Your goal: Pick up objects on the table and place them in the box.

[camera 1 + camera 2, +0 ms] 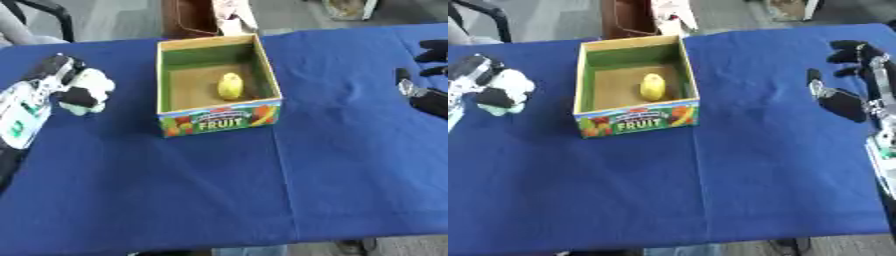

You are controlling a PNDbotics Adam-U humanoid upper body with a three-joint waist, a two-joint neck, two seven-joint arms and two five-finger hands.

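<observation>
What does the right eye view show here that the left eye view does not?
Only the right eye view shows the right hand nearly whole, fingers open and holding nothing. Only the left eye view shows the left hand with more of its forearm. Both show that hand curled round a white and pale-green object, the fruit box with a yellow object inside, and the blue tablecloth.
</observation>
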